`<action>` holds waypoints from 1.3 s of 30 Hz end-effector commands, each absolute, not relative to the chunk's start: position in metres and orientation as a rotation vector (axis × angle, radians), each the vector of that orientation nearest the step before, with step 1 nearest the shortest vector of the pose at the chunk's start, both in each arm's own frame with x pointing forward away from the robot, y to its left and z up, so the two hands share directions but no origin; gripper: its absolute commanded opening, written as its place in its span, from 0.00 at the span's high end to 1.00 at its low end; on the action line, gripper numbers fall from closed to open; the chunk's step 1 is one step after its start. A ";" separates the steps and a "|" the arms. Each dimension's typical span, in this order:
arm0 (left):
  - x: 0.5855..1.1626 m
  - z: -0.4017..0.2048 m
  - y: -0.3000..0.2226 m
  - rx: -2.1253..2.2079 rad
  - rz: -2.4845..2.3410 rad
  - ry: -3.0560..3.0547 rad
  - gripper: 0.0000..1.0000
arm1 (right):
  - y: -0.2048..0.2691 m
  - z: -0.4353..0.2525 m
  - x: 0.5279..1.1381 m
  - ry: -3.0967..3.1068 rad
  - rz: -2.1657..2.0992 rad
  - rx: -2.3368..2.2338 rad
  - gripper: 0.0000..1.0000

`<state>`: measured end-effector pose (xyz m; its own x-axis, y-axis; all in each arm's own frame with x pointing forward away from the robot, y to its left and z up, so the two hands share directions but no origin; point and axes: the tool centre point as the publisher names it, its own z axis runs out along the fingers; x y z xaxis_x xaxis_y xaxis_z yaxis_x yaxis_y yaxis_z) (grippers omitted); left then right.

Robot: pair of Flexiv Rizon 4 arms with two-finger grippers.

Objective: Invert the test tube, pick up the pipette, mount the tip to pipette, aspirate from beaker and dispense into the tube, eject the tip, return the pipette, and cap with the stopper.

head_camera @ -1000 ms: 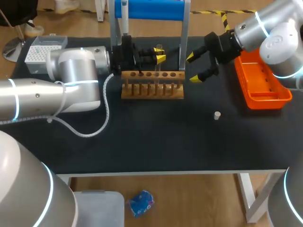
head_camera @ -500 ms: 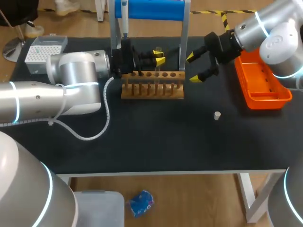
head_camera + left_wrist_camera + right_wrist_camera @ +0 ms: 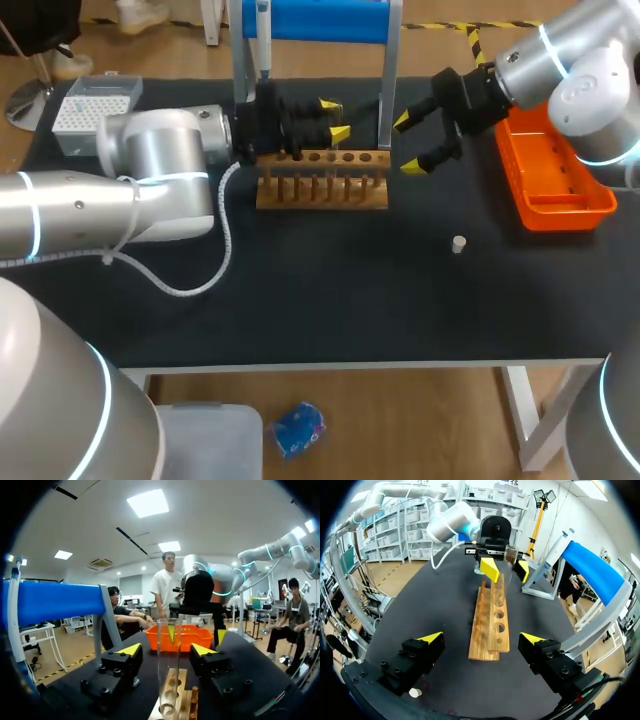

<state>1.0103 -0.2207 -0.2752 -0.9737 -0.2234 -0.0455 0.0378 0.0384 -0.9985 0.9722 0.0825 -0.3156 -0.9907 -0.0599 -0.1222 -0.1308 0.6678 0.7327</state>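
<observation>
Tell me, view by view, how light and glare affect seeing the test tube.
Left wrist view: the test tube stands plain between the open tips of the left tool, with the orange tray showing through its glass and no glare on it. Right wrist view: evenly lit, but the tube is far off and faint. Head view: its clear glass is nearly lost against the dark table, which shows barely any shadows.

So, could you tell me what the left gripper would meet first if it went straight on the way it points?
The test tube, upright in the wooden rack, standing between the left gripper's open fingers. Beyond it probably the right gripper, though depth is unclear.
</observation>
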 end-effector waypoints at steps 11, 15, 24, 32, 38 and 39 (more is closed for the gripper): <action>0.991 -0.239 -0.164 -0.288 -1.865 2.166 0.00 | 0.082 -0.316 0.973 2.789 1.237 -0.163 0.00; 0.983 -0.233 -0.147 -0.323 -1.811 2.215 0.00 | 0.082 -0.316 0.973 2.789 1.237 -0.163 0.00; 0.983 -0.233 -0.147 -0.323 -1.811 2.215 0.00 | 0.082 -0.316 0.973 2.789 1.237 -0.163 0.00; 0.983 -0.233 -0.147 -0.323 -1.811 2.215 0.00 | 0.082 -0.316 0.973 2.789 1.237 -0.163 0.00; 0.987 -0.236 -0.148 -0.416 -1.833 2.246 0.00 | 0.082 -0.316 0.973 2.789 1.237 -0.163 0.00; 0.988 -0.238 -0.148 -0.427 -1.799 2.262 0.00 | 0.082 -0.316 0.973 2.789 1.237 -0.163 0.00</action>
<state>0.9836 -0.1442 -0.2377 -0.9357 -0.3528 -0.0010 -0.0675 0.1819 -0.9810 0.9722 0.0824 -0.3155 -0.9907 -0.0598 -0.1223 -0.1308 0.6679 0.7327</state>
